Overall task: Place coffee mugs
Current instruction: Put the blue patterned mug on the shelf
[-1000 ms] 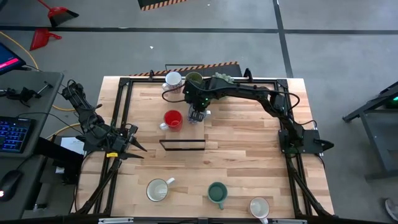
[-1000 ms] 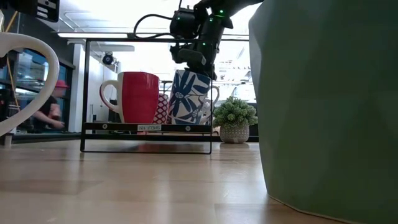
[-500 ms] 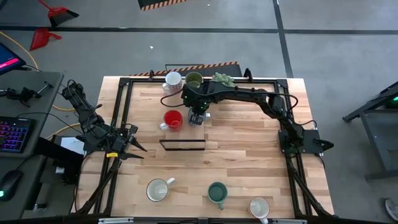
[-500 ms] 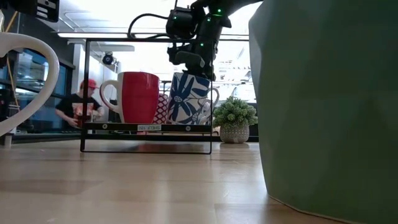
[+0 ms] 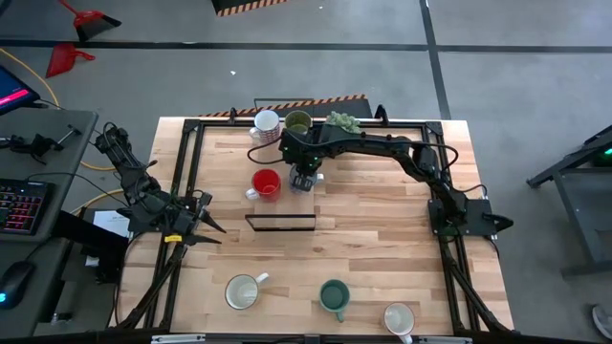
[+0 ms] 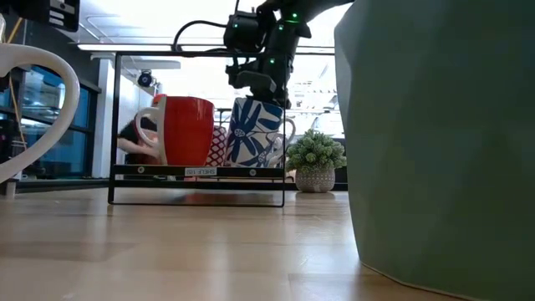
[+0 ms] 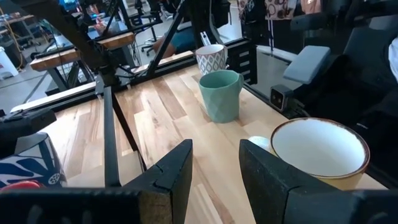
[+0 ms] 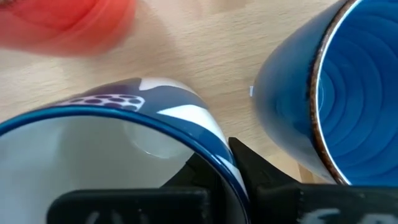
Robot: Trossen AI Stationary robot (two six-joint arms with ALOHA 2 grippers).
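At the near edge of the pale wooden bench (image 5: 382, 248) stand a cream mug (image 5: 244, 291), a faceted teal mug (image 5: 334, 297) and a white mug (image 5: 399, 318). Off to the side the left gripper (image 5: 201, 218) waits, its fingers parted. Farther back, past a thin black wire rack (image 5: 280, 223), the glossy red mug (image 5: 265, 183) stands. Beside it the right gripper (image 5: 303, 179) pinches the rim of the blue-and-white patterned mug (image 6: 255, 132).

— What is around the wooden table (image 5: 363, 248)?
— A grey floor (image 5: 516, 86) with dark lines. A red dustpan (image 5: 65, 60) and broom (image 5: 91, 17) lie there.
— And on the side?
— A desk (image 5: 53, 129) with a lit keyboard (image 5: 24, 203). Big windows (image 6: 50, 125) glow behind.
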